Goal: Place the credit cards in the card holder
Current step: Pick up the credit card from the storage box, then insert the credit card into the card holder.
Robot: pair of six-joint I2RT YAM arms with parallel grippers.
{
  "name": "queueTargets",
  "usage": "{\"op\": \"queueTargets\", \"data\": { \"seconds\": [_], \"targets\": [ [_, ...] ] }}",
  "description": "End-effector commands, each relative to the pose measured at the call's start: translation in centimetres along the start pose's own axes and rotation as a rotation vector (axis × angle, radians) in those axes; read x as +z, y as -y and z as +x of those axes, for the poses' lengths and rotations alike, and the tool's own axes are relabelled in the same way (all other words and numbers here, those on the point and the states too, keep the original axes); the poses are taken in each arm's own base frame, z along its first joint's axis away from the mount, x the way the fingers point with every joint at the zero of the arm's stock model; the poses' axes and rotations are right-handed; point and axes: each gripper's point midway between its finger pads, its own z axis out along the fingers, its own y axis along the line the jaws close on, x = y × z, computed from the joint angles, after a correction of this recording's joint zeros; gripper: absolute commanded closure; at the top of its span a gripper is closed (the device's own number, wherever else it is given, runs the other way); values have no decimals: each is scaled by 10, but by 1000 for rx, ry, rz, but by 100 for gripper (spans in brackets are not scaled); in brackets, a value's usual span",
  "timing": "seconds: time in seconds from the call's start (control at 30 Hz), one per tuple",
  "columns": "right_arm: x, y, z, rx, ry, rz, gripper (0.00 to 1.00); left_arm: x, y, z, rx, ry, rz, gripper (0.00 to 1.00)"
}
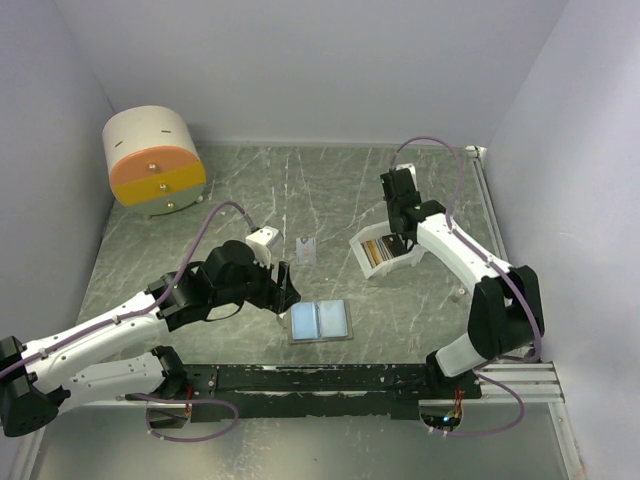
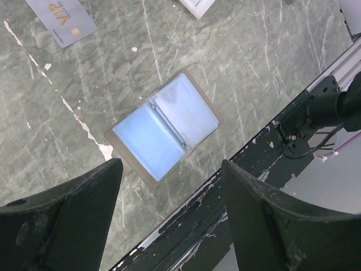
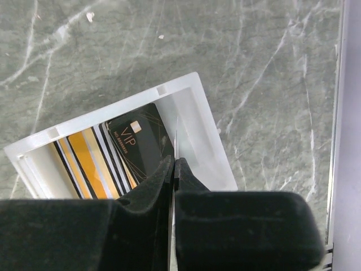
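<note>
The card holder (image 1: 320, 321) lies flat and spread wide on the table, light blue inside (image 2: 165, 125). My left gripper (image 1: 285, 290) hovers open just left of it, with its fingers (image 2: 172, 166) empty and framing the wallet's near corner. One pale grey credit card (image 1: 307, 249) marked VIP lies flat on the table (image 2: 61, 20) beyond the wallet. My right gripper (image 1: 400, 235) is over the white tray (image 1: 385, 252), shut (image 3: 175, 161) on a thin credit card seen edge-on (image 3: 176, 132). More cards, a black VIP one (image 3: 135, 141) and striped gold ones, stand in the tray (image 3: 203, 135).
A large cream-and-orange drum (image 1: 155, 160) stands at the back left. A black rail (image 1: 330, 378) runs along the table's near edge, in front of the wallet. Walls close the table at the left, back and right.
</note>
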Motion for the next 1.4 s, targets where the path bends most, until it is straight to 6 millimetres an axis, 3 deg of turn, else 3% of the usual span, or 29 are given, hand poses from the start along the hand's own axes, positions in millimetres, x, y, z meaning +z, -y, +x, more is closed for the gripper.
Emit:
{"op": "queueTargets", "data": {
  "seconds": [0.0,0.3,0.43,0.6,0.73,0.87,1.0,1.17,1.37],
  "targets": [
    [-26,12,-21,55,59,14,100,3,-2,0,-3,5,-18,19],
    [-82,2,-47,171,203,-186,100,11,3,0,-113,18,-4,27],
    [-108,-10,-48,224,261,-325,100,17,6,5,-148,-1,6,42],
    [-136,-32,-35,338,269,-506,100,25,6,13,-207,-8,16,76],
    [-153,-50,-18,439,252,-651,100,33,-1,26,-241,-28,-3,91],
    [-166,-76,2,498,216,-825,100,42,-8,40,-259,-45,-15,93],
    [-159,-89,29,529,141,-854,100,56,-8,52,-275,-46,22,93],
    [-158,-97,45,606,104,-897,100,75,-7,68,-274,-103,40,93],
    [-152,-125,73,657,7,-967,100,91,-19,82,-275,-145,-19,93]
  ]
}}
